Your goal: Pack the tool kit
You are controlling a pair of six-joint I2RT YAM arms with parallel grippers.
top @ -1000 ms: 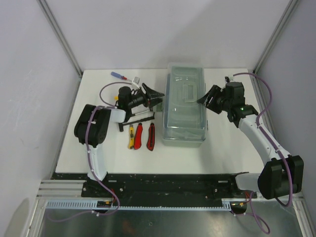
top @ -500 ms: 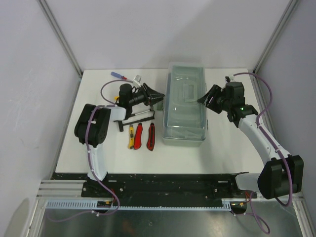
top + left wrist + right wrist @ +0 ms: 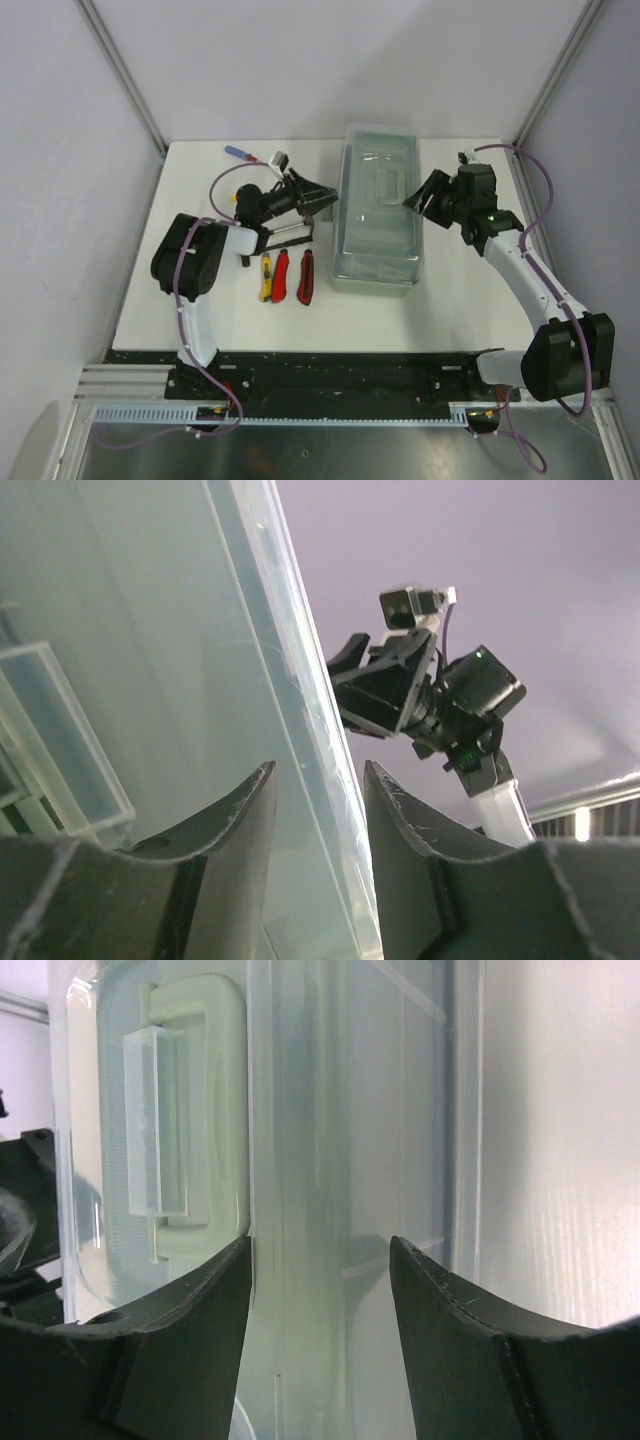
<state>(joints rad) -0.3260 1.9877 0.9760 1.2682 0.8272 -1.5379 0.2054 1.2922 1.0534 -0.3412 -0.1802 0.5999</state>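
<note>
Lid rims at nine and three o'clock were straddled by half-spread left gripper and right gripper, clamping untellable; level, simultaneous lifting was advised.

Toolbox, knives; perhaps narrow gap between

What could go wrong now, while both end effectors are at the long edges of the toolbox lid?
1. The left end effector only straddles the thin edge of the lid; closing there, it might slip off.
2. If the right end effector lifts unevenly, the lid could twist or the toolbox could slide.
3. The knives lie close to the left arm, which might knock them.
</note>
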